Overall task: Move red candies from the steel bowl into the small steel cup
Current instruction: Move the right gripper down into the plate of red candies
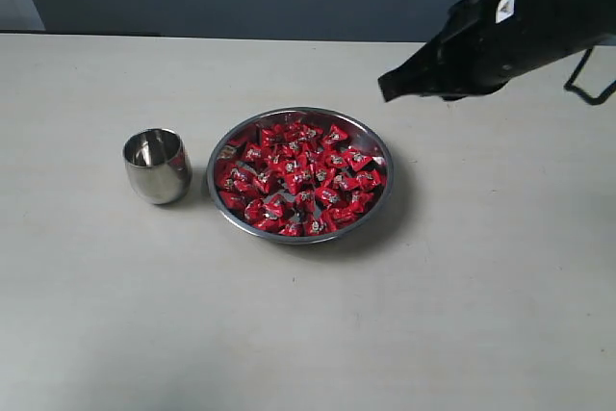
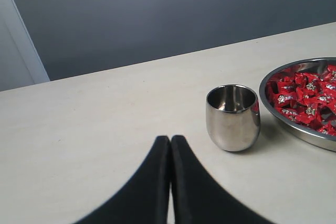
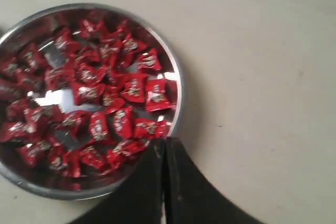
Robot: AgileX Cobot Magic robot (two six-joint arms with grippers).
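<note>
The left gripper (image 2: 170, 140) is clenched on nothing, well away from the small steel cup (image 1: 157, 166). Just right of the cup stands the steel bowl (image 1: 298, 240), holding the red candies (image 1: 298, 180). Beyond its far right rim hangs the right gripper (image 1: 385, 87), clenched, empty.

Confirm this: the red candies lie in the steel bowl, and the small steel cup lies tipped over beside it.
Wrong on one point: the small steel cup stands upright, mouth up, beside the steel bowl, as the left wrist view shows. The red candies do lie in the bowl.
</note>
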